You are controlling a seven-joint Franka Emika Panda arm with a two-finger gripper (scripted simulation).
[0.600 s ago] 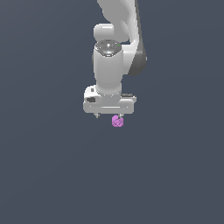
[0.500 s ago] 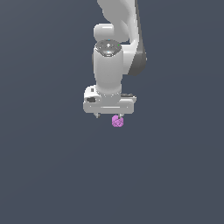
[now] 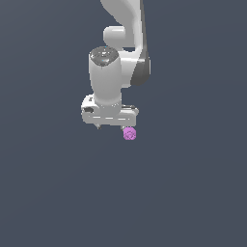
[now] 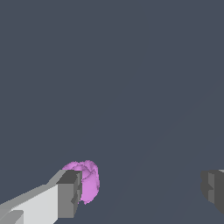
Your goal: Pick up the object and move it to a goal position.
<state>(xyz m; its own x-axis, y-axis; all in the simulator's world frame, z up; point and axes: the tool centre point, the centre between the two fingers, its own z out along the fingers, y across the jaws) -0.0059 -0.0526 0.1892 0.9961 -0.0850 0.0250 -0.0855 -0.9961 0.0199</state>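
1. Blob (image 3: 129, 134), small, magenta-purple and lumpy, sits on the flat grey floor (image 3: 193, 193) just below the white gripper (image 3: 111, 126), toward the exterior view's right end of the gripper body.
2. Through the wrist camera the blob (image 4: 87, 180) lies right against the inner face of one dark finger pad (image 4: 70, 192); whether the two actually touch is hard to judge. The other pad (image 4: 213, 189) stands well apart from it across a broad gap of bare floor.
3. Gripper (image 4: 142, 190) jaws are spread wide, far wider than the blob, and they hold nothing.
4. Fingers are barely visible from the exterior camera: the hand body hides them, and only small tips show below its left end and its right part.
5. Far pad in the wrist picture is cut off by the frame edge, and the near finger's white base runs out of the corner.
6. Arm (image 3: 113, 72) rises above the gripper and leaves the picture at the upper edge, so its base is unseen.
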